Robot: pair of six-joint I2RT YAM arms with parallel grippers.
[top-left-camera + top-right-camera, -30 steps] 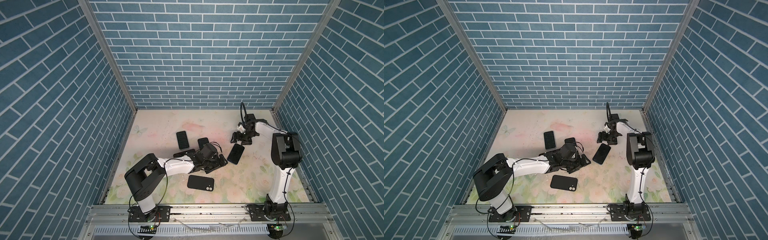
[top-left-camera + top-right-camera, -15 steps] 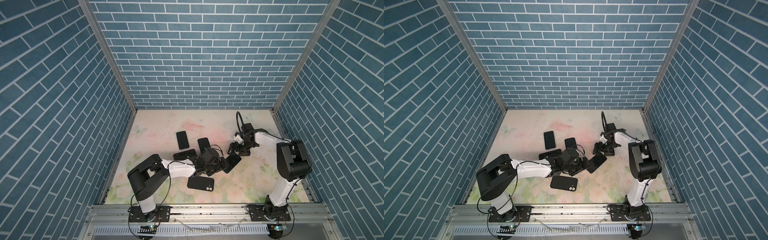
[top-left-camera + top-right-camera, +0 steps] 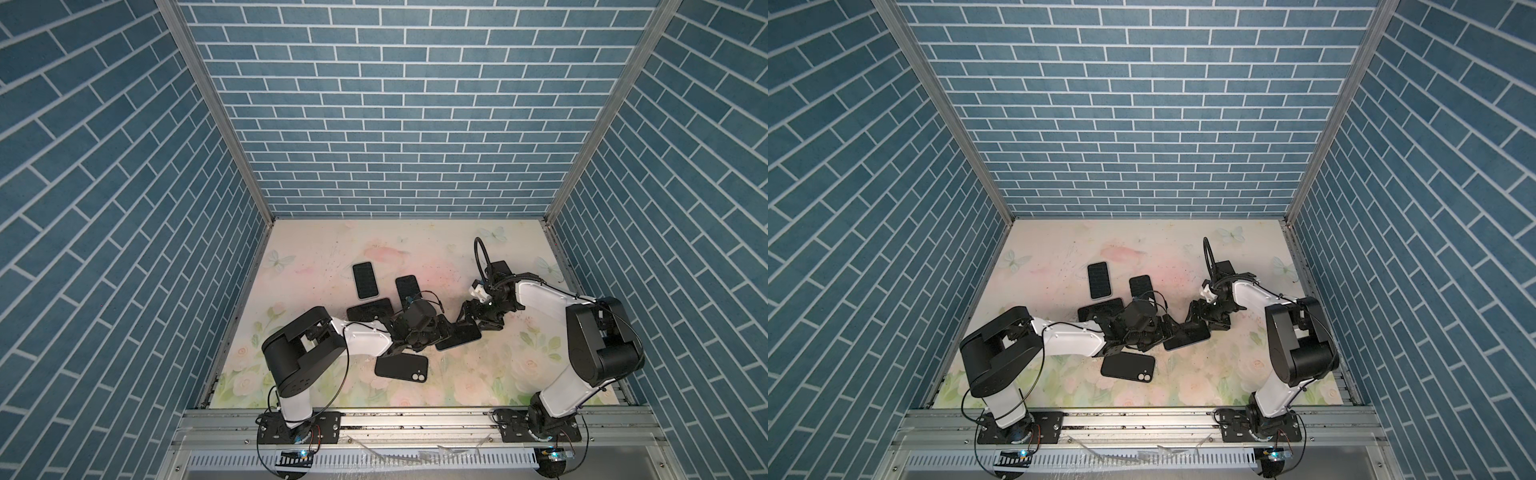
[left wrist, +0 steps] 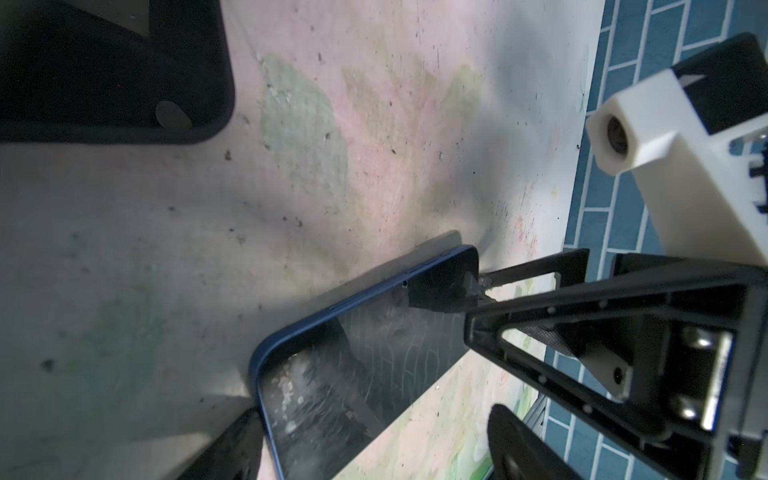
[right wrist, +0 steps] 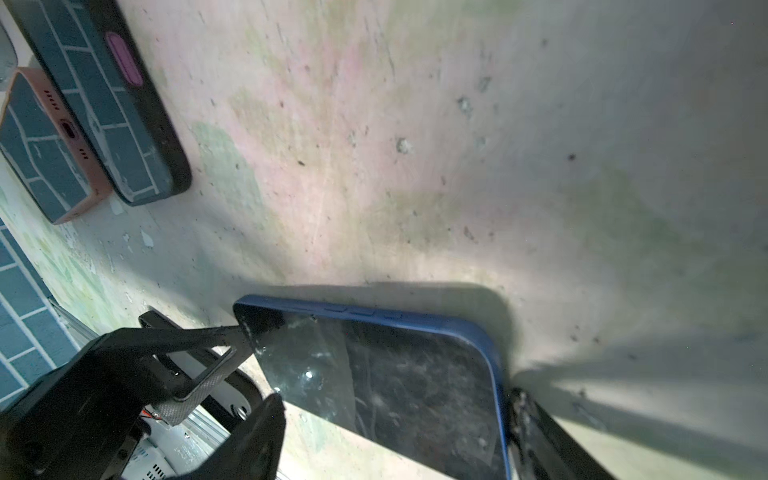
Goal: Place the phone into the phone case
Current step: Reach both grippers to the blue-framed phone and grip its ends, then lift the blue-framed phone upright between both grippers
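Floral tabletop point(image 3: 498, 374) bears a glossy, blue-rimmed, round-cornered phone point(image 3: 459, 337): right gripper point(image 3: 471, 326) straddles one end, left gripper point(image 3: 440, 332) straddles the other, jaws apart; matte black phone case point(image 3: 401, 368) nearby.

The phone point(image 4: 365, 361) is blue-edged, the phone case point(image 3: 401, 367) black, the tabletop point(image 3: 332, 249) pastel floral, the walls point(image 3: 395, 124) teal brick.

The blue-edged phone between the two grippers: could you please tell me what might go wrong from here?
1. The blue-edged phone is straddled at one end by the right gripper's open jaws; it may pivot or slip when the left gripper, whose open jaws straddle the other end, closes.
2. Both grippers crowd close together at the phone and could clash.
3. The black case lies right beside the left gripper and may get nudged.
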